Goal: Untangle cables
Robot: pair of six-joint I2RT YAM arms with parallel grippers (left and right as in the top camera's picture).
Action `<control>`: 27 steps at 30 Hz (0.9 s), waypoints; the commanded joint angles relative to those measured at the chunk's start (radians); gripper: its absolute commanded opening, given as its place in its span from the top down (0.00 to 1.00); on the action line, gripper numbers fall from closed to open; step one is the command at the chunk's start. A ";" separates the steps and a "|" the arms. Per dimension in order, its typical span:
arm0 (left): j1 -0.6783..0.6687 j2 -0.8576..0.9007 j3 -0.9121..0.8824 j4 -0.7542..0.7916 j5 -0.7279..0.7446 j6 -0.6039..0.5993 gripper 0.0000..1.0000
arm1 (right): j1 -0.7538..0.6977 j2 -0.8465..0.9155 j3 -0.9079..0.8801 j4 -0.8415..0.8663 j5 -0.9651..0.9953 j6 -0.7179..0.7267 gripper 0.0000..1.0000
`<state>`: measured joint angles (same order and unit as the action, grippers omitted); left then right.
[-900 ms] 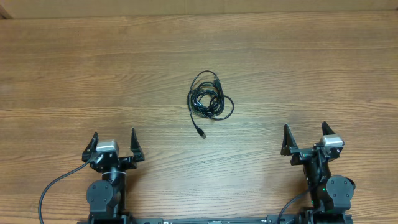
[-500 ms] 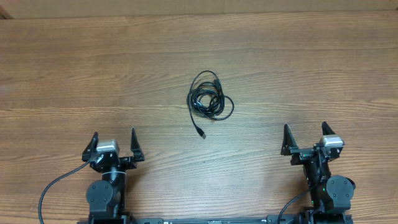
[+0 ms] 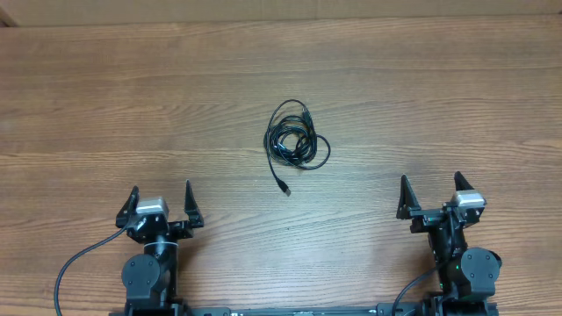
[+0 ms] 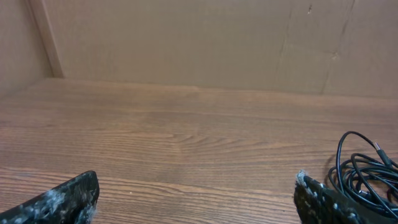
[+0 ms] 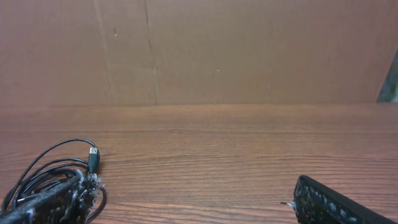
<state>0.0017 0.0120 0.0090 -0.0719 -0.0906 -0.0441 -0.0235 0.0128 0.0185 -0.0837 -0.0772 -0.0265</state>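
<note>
Left arm (image 3: 145, 270) folded low, right arm (image 3: 464, 263) folded low, both jaws spread wide

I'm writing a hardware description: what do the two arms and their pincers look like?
Both arms are black. The left pincer and right pincer each have two pointed black fingers, flecked white, with a silvery block behind. A thick black wire leaves each base.

No text, label, brand, number or sign can be read in any of the three views.
</note>
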 commanded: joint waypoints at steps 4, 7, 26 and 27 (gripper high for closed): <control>0.005 -0.008 -0.004 0.001 0.002 0.026 0.00 | 0.006 -0.010 -0.010 0.003 0.009 -0.001 0.00; 0.005 -0.008 -0.004 0.001 0.002 0.026 0.00 | 0.006 -0.010 -0.010 0.004 0.009 -0.001 0.00; 0.004 -0.008 -0.003 0.065 0.376 -0.299 0.00 | 0.006 -0.010 -0.010 0.003 0.009 -0.001 0.00; 0.005 -0.008 -0.003 0.166 0.439 -0.331 0.00 | 0.006 -0.010 -0.010 0.003 0.009 -0.001 0.00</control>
<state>0.0017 0.0124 0.0086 -0.0425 0.1043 -0.1776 -0.0235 0.0128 0.0185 -0.0834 -0.0776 -0.0265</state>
